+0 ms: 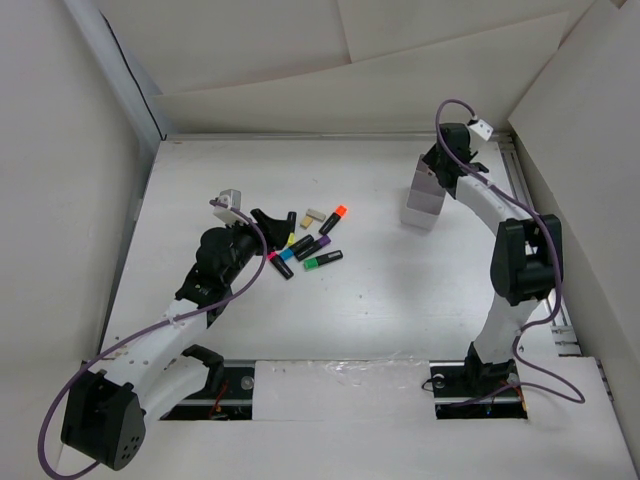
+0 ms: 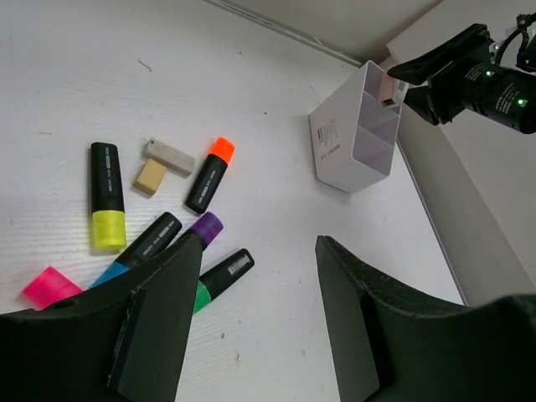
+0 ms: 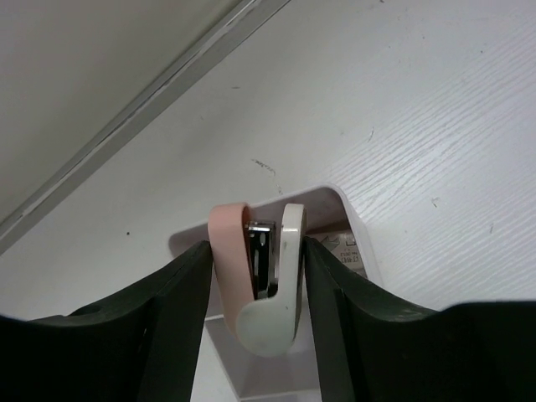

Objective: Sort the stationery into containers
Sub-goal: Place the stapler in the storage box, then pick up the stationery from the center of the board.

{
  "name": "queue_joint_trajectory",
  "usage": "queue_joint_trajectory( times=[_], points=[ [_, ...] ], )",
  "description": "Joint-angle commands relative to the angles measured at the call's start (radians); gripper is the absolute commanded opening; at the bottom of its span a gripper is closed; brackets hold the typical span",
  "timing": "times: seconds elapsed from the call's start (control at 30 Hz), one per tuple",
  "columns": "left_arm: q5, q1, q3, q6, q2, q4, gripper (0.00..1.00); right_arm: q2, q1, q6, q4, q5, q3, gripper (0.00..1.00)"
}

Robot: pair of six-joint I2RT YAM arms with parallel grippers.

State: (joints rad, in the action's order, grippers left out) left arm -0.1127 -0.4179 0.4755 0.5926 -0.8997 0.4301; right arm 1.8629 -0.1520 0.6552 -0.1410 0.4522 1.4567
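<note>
Several stubby markers lie left of centre point(image 1: 305, 245). In the left wrist view they are a yellow one point(image 2: 107, 205), an orange one point(image 2: 209, 174), a purple one point(image 2: 205, 226), a green one point(image 2: 219, 278), a blue one point(image 2: 138, 249) and a pink one point(image 2: 48, 286), with two beige erasers point(image 2: 167, 157). My left gripper point(image 2: 258, 244) is open and empty well above and beside them. The white organiser point(image 1: 424, 200) stands at the back right. My right gripper point(image 3: 255, 244) is shut on a small pink-and-white stapler point(image 3: 285, 310), held over the organiser's end compartment point(image 3: 335, 201).
White walls enclose the table on the left, back and right. The organiser point(image 2: 352, 138) stands close to the right wall. The right arm point(image 1: 520, 260) reaches along the right side. Bare table lies between the markers and the organiser.
</note>
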Motion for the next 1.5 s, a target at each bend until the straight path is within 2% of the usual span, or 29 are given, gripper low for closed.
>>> queue_joint_trajectory(
  times=[0.0,0.27,0.37,0.47,0.53,0.6,0.7,0.87,1.0,1.03,1.07,1.1,1.17,1.2,1.3,1.33,1.37,1.4,1.47],
  points=[
    [-0.007,-0.002,0.018,0.004,0.015,0.048,0.54,-0.028,-0.021,0.007,0.061,0.016,0.001,0.54],
    [-0.016,-0.002,0.028,0.004,0.015,0.048,0.54,-0.057,-0.04,0.007,0.07,0.048,-0.01,0.54],
    [-0.007,-0.002,0.018,0.004,0.015,0.048,0.54,-0.057,-0.04,0.007,0.07,0.048,-0.01,0.6],
    [-0.016,-0.002,0.018,0.004,0.015,0.048,0.54,-0.057,-0.04,0.007,0.07,0.048,-0.01,0.6],
    [-0.016,-0.002,0.018,0.004,0.015,0.048,0.54,-0.057,-0.04,-0.002,0.07,0.059,-0.001,0.51],
    [-0.016,-0.002,0.018,0.004,0.015,0.048,0.54,-0.057,-0.04,-0.002,0.07,0.059,-0.001,0.47],
    [-0.016,-0.002,0.028,0.004,0.015,0.048,0.54,-0.067,-0.04,-0.002,0.07,0.059,-0.001,0.56],
    [-0.016,-0.002,0.018,0.004,0.025,0.048,0.54,-0.129,-0.072,-0.031,0.07,0.036,-0.036,0.56],
    [-0.016,-0.002,0.018,0.004,0.016,0.048,0.54,-0.149,-0.191,-0.109,0.081,-0.045,-0.071,0.44],
    [-0.016,-0.002,0.018,0.004,0.016,0.039,0.54,-0.149,-0.217,-0.118,0.081,-0.058,-0.071,0.37],
    [-0.016,-0.002,0.018,0.004,0.016,0.039,0.54,-0.127,-0.245,-0.132,0.081,-0.069,-0.071,0.21],
    [-0.005,-0.002,0.018,0.004,0.025,0.039,0.54,-0.114,-0.271,-0.132,0.081,-0.081,-0.071,0.13],
    [0.018,-0.002,0.009,0.013,0.038,0.039,0.54,-0.065,-0.345,-0.155,0.081,-0.139,-0.071,0.02],
    [0.027,-0.002,0.009,0.013,0.048,0.039,0.54,-0.047,-0.366,-0.181,0.081,-0.161,-0.055,0.01],
    [0.036,-0.002,0.009,0.013,0.073,0.029,0.54,0.025,-0.435,-0.264,0.069,-0.236,0.0,0.03],
    [0.051,-0.002,0.0,0.013,0.085,0.029,0.53,0.059,-0.457,-0.284,0.06,-0.265,0.037,0.13],
    [0.051,-0.002,0.0,0.013,0.085,0.029,0.53,0.059,-0.457,-0.305,0.046,-0.285,0.037,0.13],
    [0.064,-0.002,0.0,0.013,0.094,0.019,0.53,0.094,-0.471,-0.328,0.028,-0.305,0.08,0.27],
    [0.064,-0.002,0.0,0.022,0.105,0.019,0.53,0.13,-0.481,-0.387,-0.028,-0.339,0.115,0.43]
  ],
)
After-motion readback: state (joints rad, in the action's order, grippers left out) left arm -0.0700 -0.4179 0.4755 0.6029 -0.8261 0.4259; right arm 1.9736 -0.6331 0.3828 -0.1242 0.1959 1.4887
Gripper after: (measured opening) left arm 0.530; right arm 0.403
